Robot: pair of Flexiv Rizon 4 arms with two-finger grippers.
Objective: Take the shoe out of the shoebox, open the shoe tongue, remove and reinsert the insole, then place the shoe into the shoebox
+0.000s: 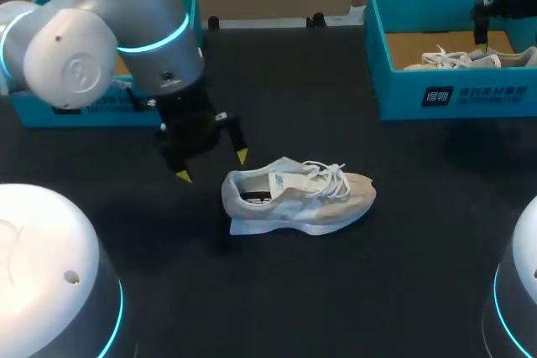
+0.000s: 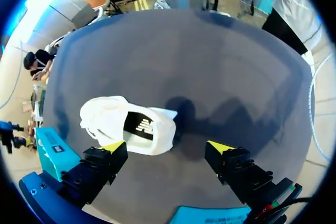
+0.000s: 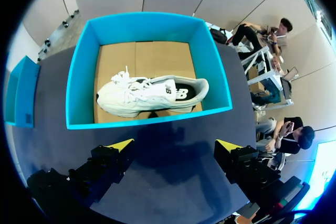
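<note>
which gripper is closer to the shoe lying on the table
Left. The left gripper hangs just beside the heel of the shoe on the table; the right gripper is far off, by the box holding the other shoe.

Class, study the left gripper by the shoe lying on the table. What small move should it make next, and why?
Probably shift the left gripper over the shoe toward its tongue, then lower it. The gripper is open and empty, beside the heel and touching nothing. The shoe already lies out on the table, and its tongue looks unopened.
</note>
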